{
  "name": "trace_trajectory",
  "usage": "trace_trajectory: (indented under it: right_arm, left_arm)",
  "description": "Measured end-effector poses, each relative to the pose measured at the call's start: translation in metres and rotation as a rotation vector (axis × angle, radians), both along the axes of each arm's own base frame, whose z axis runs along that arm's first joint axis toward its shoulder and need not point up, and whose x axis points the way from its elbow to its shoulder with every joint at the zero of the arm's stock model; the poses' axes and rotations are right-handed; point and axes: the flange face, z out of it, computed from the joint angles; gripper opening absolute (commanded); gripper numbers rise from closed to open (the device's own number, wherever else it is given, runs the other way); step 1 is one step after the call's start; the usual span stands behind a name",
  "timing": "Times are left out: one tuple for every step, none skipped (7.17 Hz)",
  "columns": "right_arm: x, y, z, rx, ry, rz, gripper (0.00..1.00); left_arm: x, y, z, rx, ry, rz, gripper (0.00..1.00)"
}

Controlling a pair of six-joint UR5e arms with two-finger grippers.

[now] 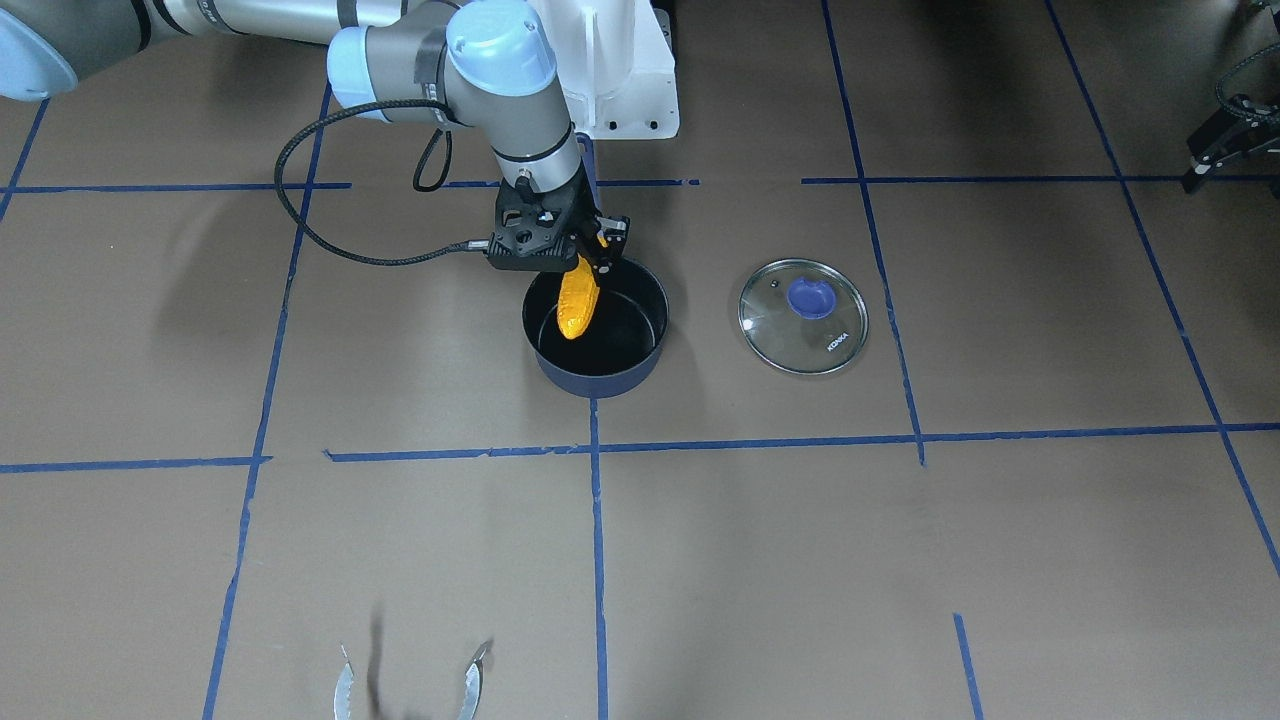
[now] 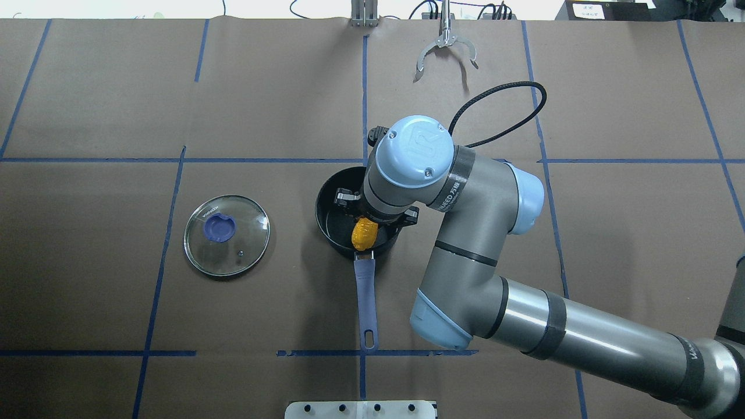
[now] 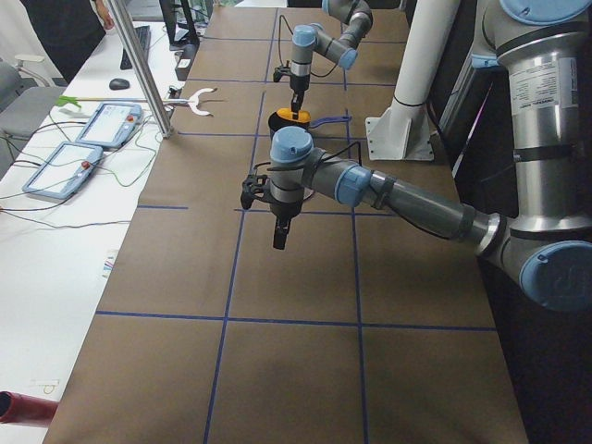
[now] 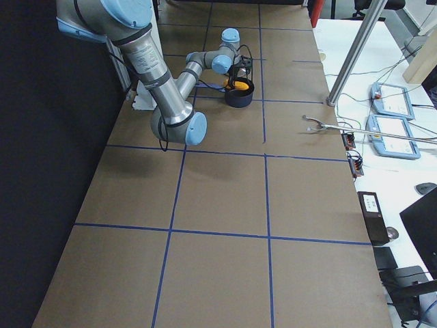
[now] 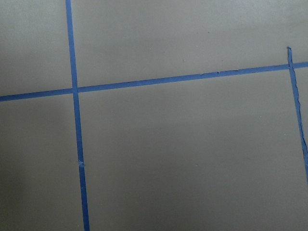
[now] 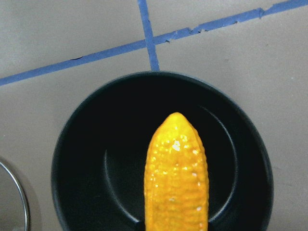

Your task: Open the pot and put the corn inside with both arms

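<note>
Corn [image 6: 176, 178] hangs tip-down, pinched in our right gripper [image 1: 592, 258], straight over the open pot [image 1: 600, 382]; left gripper [image 3: 279, 233], far off, is wide open.

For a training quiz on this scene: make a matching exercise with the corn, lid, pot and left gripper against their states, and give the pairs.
Things:
1. corn
2. lid
3. pot
4. left gripper

States:
A. uncovered, black inside showing
B. flat on the table, apart from the pot
C. above bare table, far from the pot
D. upright, tip down over the pot, held by the right gripper

Pairs: 1-D, 2-B, 3-A, 4-C
</note>
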Motion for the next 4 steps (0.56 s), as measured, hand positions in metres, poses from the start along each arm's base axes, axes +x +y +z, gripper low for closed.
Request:
trace_trajectory:
  right_arm:
    - [-0.0035,-0.0031,-0.0003,-0.003,0.005,0.002,0.79]
    - [-0.005,-0.0042,-0.0011,-0.004,0.006,0.002,0.91]
    - [-0.0053,-0.0047,-0.0024,-0.004,0.005,0.003,0.98]
    - [-0.0033,-0.0058,-0.0046,-0.004,0.001,0.004,0.99]
  left_arm:
    - [-0.0005,0.0023,-0.0001,-0.003,0.003,0.0,1.0]
    - [-0.0004,0.0032,-0.0003,-0.005,0.007,0.0,1.0]
    - [-0.0004,0.0034,-0.0002,-0.006,0.008,0.0,1.0]
    - [-0.0004,0.0035,0.0002,-0.007,0.008,0.0,1.0]
